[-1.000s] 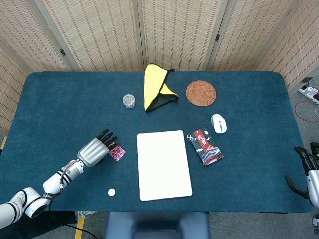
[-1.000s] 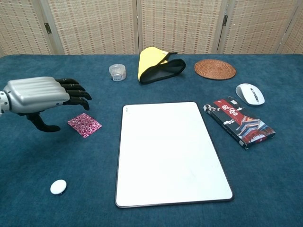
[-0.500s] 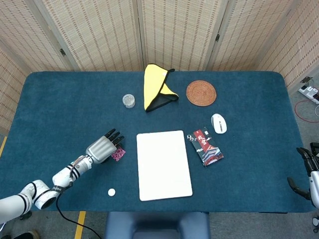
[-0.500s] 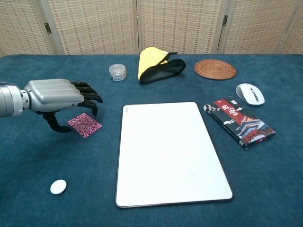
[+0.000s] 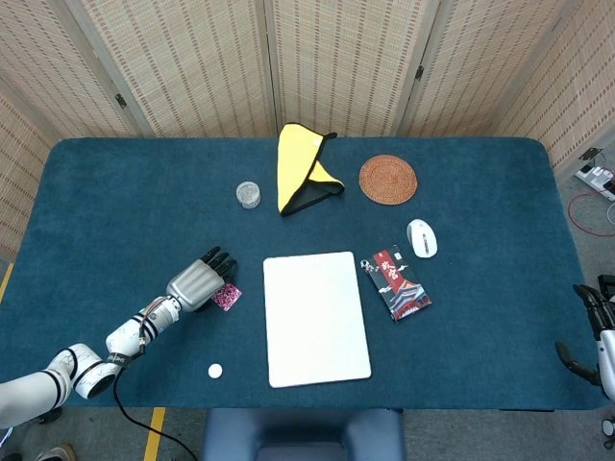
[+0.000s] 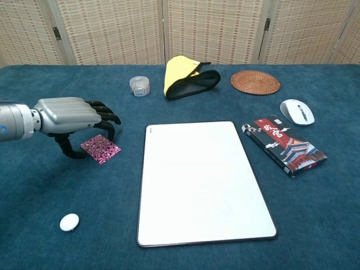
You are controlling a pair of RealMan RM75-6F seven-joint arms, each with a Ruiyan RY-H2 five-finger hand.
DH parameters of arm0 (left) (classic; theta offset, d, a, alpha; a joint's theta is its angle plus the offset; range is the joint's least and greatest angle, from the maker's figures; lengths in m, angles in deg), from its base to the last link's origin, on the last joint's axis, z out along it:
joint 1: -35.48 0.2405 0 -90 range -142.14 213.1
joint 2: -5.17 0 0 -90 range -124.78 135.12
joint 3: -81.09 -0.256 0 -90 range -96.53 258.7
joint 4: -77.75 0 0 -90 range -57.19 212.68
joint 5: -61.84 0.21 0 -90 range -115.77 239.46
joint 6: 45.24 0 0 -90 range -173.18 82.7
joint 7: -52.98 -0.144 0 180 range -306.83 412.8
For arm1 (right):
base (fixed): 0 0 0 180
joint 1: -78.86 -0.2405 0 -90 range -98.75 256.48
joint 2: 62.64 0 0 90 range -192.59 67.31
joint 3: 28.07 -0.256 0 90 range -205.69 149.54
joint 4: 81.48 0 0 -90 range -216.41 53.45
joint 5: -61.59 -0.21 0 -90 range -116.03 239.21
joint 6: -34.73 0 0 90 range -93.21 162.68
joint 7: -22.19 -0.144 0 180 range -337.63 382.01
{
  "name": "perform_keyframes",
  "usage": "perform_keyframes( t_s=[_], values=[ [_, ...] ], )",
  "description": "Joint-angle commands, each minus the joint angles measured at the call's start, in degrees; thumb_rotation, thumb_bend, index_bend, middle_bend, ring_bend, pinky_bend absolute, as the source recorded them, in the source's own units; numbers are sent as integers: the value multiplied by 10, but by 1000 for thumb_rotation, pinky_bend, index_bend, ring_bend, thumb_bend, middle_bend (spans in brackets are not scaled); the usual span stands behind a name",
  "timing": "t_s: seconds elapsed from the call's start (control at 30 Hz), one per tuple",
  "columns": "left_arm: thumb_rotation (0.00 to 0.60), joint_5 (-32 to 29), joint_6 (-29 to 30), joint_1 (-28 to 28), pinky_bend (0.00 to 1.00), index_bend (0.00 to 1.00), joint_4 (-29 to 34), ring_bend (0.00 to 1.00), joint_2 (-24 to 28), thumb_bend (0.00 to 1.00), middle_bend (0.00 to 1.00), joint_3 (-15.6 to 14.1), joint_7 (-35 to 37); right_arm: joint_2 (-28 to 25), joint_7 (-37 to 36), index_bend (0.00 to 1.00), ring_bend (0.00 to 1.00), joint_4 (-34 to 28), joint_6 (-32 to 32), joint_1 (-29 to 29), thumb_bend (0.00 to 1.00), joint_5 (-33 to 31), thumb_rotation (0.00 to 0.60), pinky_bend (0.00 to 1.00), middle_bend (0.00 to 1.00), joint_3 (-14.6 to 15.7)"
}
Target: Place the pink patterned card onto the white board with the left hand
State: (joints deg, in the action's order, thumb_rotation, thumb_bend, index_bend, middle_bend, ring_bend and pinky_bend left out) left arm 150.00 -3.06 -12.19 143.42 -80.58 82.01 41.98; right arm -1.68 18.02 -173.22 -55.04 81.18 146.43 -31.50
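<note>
The pink patterned card point(image 6: 100, 149) point(image 5: 227, 297) lies flat on the blue table, a short way left of the white board point(image 6: 201, 180) point(image 5: 315, 317). My left hand point(image 6: 76, 121) point(image 5: 198, 283) hovers low over the card's left part, palm down, fingers spread and slightly curled, thumb reaching down beside the card's left edge. It holds nothing. My right hand point(image 5: 598, 331) shows only at the right edge of the head view, off the table, its fingers partly cut off.
A small white oval object point(image 6: 69, 221) lies near the front left. At the back are a clear round jar point(image 6: 139, 85), a yellow and black cloth point(image 6: 185, 75) and a woven coaster point(image 6: 255, 82). A white mouse point(image 6: 297, 111) and a red-black box point(image 6: 284, 145) lie right of the board.
My left hand has moved right and forward until it is over the card, and sunk lower toward it. The card and board have not moved.
</note>
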Motion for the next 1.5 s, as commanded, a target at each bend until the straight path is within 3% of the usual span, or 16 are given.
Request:
perform_keyframes(
  t_s=[0.03, 0.83, 1.23, 1.5],
  values=[
    [600, -3, 0, -2, 0, 311, -5, 64, -4, 345, 108, -1, 0, 0, 0, 97, 213, 0, 1, 0, 308, -1, 600, 163, 160, 0],
    [600, 1, 31, -3, 0, 421, -18, 73, -12, 345, 108, -14, 18, 1, 3, 97, 212, -1, 4, -1, 308, -2, 600, 163, 160, -2],
    [600, 26, 74, -11, 0, 406, 79, 73, 13, 345, 110, -7, -6, 2, -2, 97, 212, 4, 3, 0, 308, 0, 600, 163, 160, -2],
    [600, 34, 63, -32, 0, 405, 132, 73, -4, 345, 111, 2, -51, 2, -7, 97, 212, 8, 5, 1, 308, -3, 600, 163, 160, -2]
  ],
)
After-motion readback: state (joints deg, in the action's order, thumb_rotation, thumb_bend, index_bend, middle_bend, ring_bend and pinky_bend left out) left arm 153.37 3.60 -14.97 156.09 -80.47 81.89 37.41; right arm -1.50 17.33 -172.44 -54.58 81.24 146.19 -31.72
